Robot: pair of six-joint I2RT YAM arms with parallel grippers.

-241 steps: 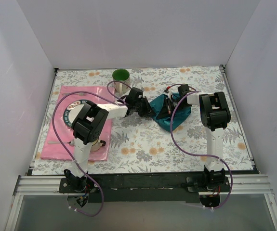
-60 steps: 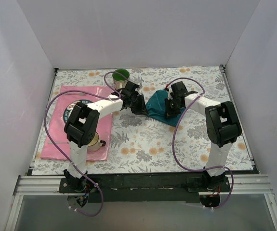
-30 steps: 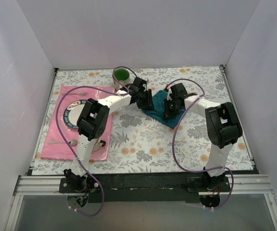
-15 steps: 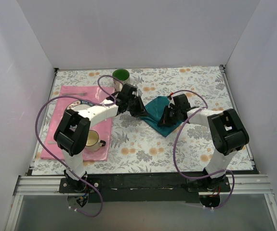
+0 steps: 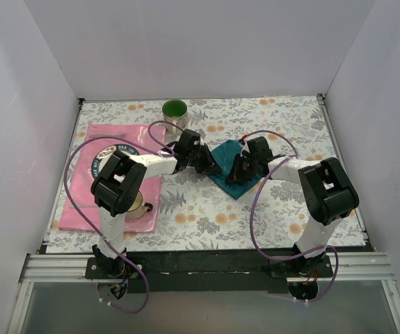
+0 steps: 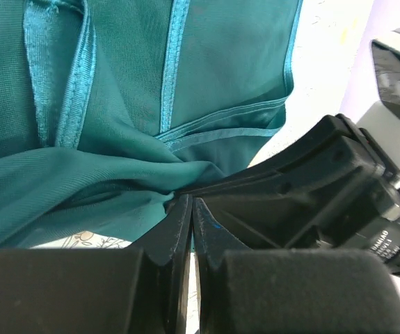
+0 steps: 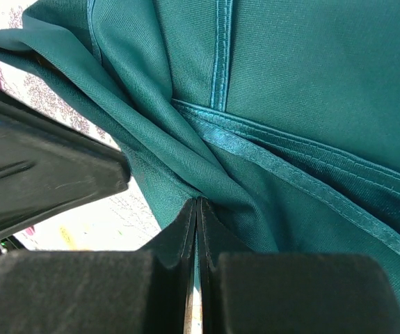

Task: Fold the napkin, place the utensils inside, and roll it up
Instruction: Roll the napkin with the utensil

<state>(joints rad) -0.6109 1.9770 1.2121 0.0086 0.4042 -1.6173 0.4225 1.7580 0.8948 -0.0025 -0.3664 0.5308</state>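
The teal napkin [image 5: 229, 161] lies bunched in the middle of the floral table, with hemmed folds showing in both wrist views. My left gripper [image 5: 211, 168] is at its left edge, jaws shut on a pinched fold of the napkin [image 6: 116, 104]. My right gripper [image 5: 238, 171] is a short way to the right, shut on another fold of the napkin [image 7: 290, 83]. The two grippers face each other, close together, each seeing the other's black body. I cannot make out the utensils in these views.
A pink placemat [image 5: 81, 188] lies at the left with a patterned plate [image 5: 102, 158] and a white mug [image 5: 138, 204] on it. A green mug [image 5: 174, 110] stands at the back. White walls close in three sides.
My left gripper has shut on the napkin's left fold and shifted slightly nearer. The right gripper stays shut on the cloth, moved a little forward with it.
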